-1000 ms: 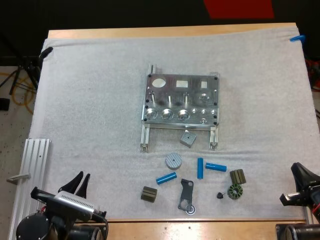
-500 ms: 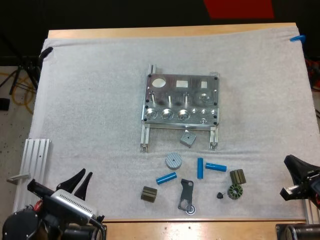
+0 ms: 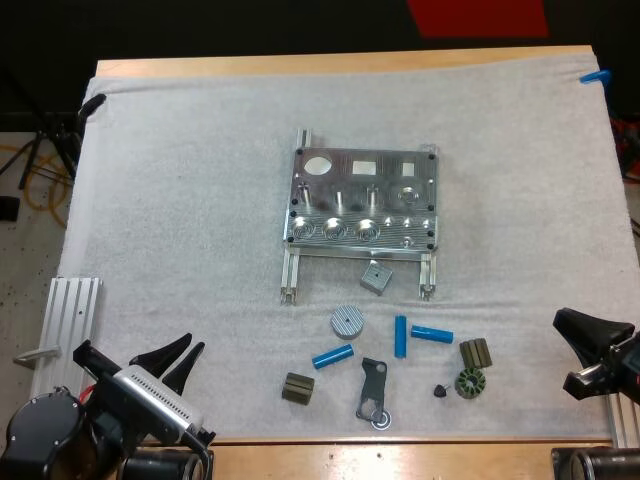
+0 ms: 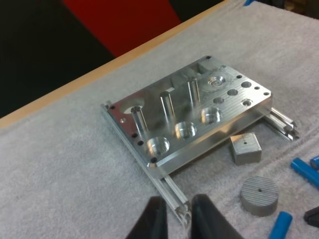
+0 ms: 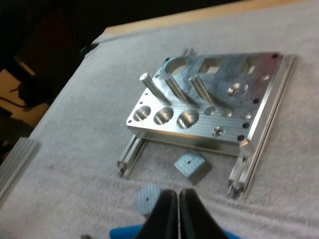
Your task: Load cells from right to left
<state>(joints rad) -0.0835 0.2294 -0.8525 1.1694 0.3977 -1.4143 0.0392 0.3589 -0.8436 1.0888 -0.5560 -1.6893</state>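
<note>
Left jaws narrowly parted, right jaws touching, both at the mat [image 3: 180, 250] edge, fixture [image 3: 362, 200] well apart.

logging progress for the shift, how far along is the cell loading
Done: nothing; the three round pockets in the metal fixture are empty. In hand: nothing; the left pincer is open, the right pincer shut on nothing, both short of the parts. Left: all three blue cylinders lie on the mat, to be loaded from the rightmost pocket.
</note>
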